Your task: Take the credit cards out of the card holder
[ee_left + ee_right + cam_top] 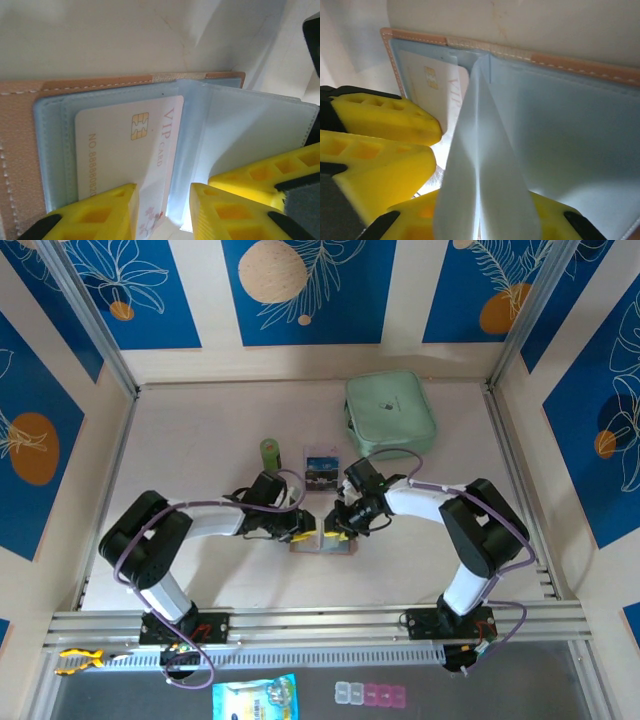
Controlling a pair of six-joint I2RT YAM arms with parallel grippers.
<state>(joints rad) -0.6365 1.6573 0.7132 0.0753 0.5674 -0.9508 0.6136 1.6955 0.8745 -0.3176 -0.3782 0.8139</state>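
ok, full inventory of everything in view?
card holder: 1, tan with pale blue clear pockets, open at table centre
credit card: 1, white with gold chip, in a holder pocket
printed flat item: 1, dark and white, just behind the holder
cylinder: 1, green, left of the printed flat item
pouch: 1, mint green, far right of table
packet: 1, blue and white, near ledge below the rail
small cases: a short row, clear and pink, right of the packet
yellow item: 1, near-left rail
left tool: 1, yellow fingers, jaws apart over the card's pocket
right tool: 1, yellow fingers, jaws apart around a raised pocket leaf of the holder
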